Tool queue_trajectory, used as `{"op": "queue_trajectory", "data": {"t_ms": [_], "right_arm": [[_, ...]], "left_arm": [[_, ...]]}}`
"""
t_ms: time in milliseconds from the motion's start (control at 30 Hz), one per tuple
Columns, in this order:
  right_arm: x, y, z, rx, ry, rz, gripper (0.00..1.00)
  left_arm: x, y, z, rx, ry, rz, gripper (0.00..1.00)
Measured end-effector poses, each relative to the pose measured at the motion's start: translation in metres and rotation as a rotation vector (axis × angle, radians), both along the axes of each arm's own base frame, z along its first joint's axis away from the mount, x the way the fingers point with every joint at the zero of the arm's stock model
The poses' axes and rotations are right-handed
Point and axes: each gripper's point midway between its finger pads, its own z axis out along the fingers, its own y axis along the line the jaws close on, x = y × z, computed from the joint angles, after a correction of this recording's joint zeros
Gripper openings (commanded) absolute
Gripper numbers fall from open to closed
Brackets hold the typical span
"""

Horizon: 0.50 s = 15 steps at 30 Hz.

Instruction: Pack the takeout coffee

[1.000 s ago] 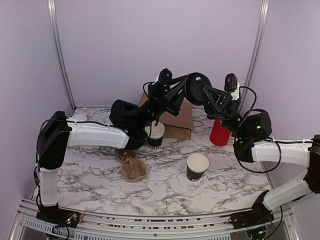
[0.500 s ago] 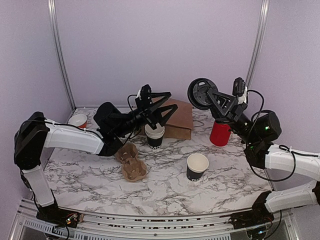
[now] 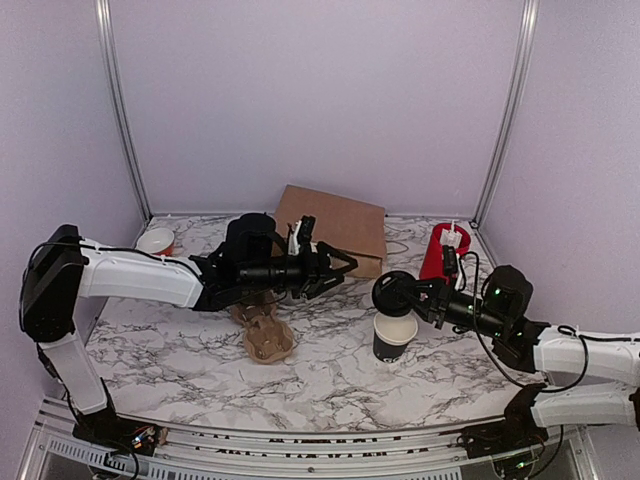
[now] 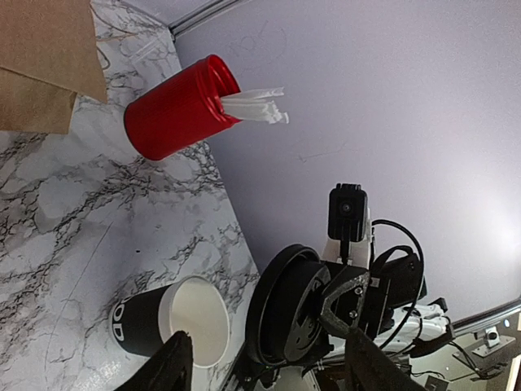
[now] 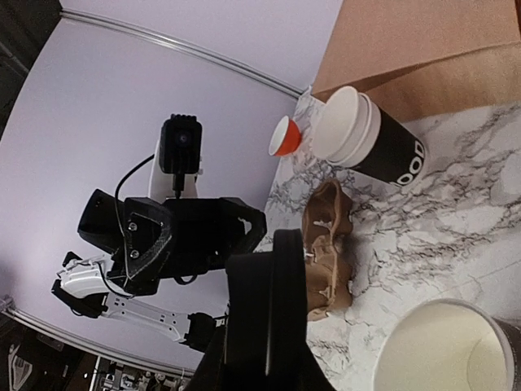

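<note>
By the cup (image 3: 393, 345), right gripper (image 3: 408, 296) pinches the lid (image 3: 388, 293); left gripper (image 3: 338, 270) spread, empty; I'd grip its crushable wall low

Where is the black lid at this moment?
In the top view it is right of centre: the black lid, held on edge in the right gripper, hangs close by the rim of the lidless cup, with the red cylinder behind it.

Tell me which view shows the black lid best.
Left wrist: the black lid shows its round face nearly whole and close up. Top external shows it small and distant. Right wrist sees it only edge-on.
</note>
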Motion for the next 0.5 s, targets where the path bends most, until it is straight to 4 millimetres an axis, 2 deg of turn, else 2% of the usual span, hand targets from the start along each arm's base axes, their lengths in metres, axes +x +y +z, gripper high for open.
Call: {"op": "queue_trajectory", "data": {"t_ms": [100, 200, 500], "right_arm": [[-0.004, -0.006, -0.023, -0.037, 0.059, -0.002, 0.07], [-0.008, -0.01, -0.032, -0.048, 0.085, 0.0, 0.07], [-0.01, -0.012, -0.051, -0.062, 0.148, 0.009, 0.09]], "left_arm": [[-0.008, -0.012, -0.023, 0.099, -0.003, -0.024, 0.64], [-0.014, -0.023, -0.04, 0.183, -0.018, -0.044, 0.64], [-0.022, -0.04, -0.065, 0.351, -0.073, -0.064, 0.63]]}}
